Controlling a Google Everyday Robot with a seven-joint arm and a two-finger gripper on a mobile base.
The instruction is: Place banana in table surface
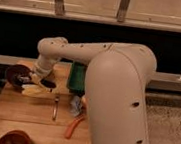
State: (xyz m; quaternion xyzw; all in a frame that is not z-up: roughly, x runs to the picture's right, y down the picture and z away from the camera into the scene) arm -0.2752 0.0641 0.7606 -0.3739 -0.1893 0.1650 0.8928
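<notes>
banana (35, 90) just under end effector (31, 81)

Dark bowl (16, 72) sitting at left of frame, gripper (31, 82) hanging just beside it at left centre. Green tray (75, 77) lying at centre. Fork (55, 107) lying below centre-left, handle pointing toward bottom edge. Orange-red stick (74, 127) lying slanted right of fork. Reddish bowl (17, 139) resting at bottom left edge, partly cropped.
</notes>
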